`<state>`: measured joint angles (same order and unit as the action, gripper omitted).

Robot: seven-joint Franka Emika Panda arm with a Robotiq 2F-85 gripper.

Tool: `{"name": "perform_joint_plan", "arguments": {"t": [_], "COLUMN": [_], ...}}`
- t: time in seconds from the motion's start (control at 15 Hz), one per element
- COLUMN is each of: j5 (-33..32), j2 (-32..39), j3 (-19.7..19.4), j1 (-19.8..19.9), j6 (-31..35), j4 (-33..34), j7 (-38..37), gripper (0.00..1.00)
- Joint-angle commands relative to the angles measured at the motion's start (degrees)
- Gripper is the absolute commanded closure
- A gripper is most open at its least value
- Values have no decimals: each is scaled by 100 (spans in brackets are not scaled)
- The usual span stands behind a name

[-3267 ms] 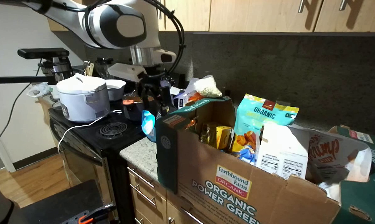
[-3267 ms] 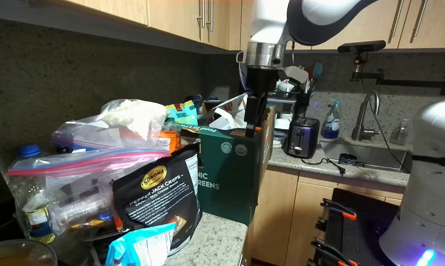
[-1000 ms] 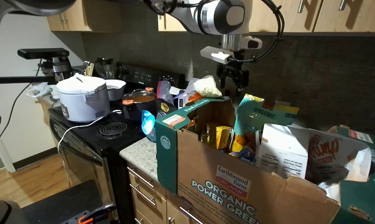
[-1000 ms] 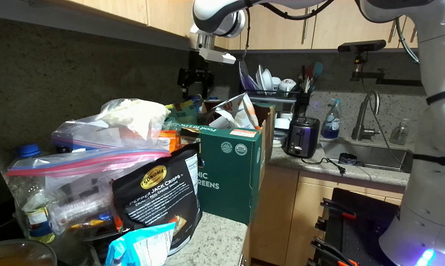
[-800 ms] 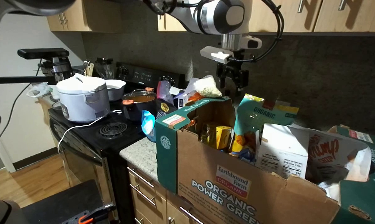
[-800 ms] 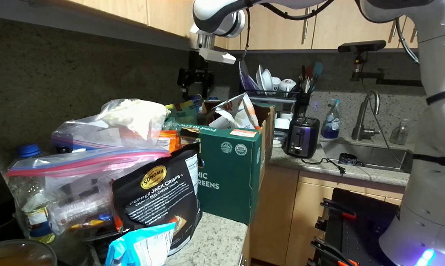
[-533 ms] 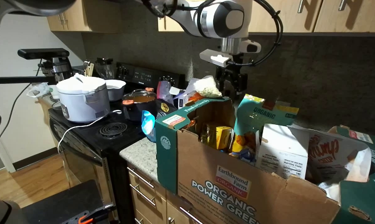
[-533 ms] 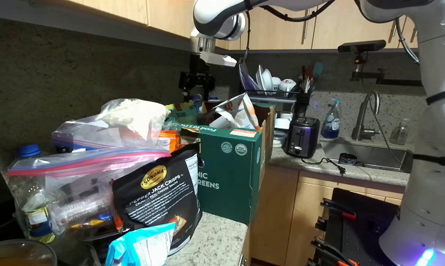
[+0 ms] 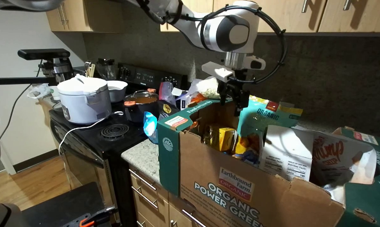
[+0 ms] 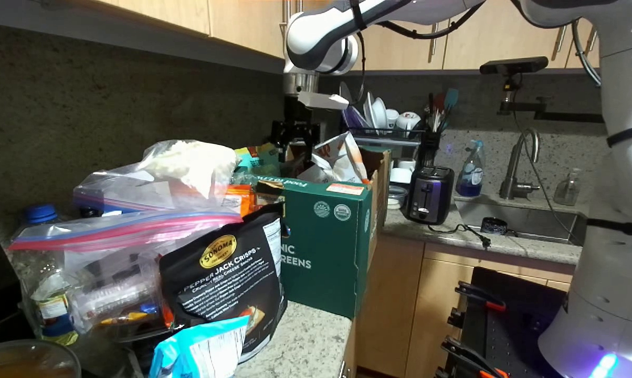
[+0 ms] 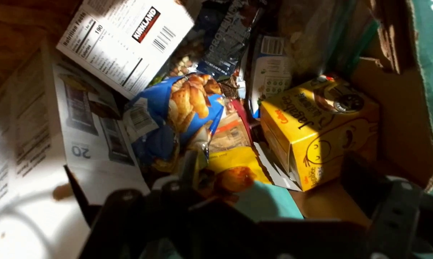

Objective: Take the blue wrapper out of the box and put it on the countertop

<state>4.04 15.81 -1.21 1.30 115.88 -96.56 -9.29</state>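
2 fingers of the tool were spread apart, in an unclenched condition. The tool pointed downward above the opening of the box. The blue wrapper lay inside the box, below the tool and apart from it. In the wrist view, the blue wrapper appeared ahead of 1 finger and a yellow carton ahead of the other finger. 1 teal-green pouch stood near the tool; contact could not be determined. The table, lower than the tool, carried the box.
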Motion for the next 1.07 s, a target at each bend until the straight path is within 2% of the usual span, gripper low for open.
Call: {"name": "perform_joint_plan", "arguments": {"t": [0.0, 0.4, 1.0], "j5": [-30, -79, -252], "j2": [-118, 498, 1239], "j3": [-111, -166, -262], "j1": [100, 213, 221], "j6": [380, 904, 1786], "j4": [-445, -251, -193], "j7": [185, 581, 453], "gripper": [0, 0, 0]}}
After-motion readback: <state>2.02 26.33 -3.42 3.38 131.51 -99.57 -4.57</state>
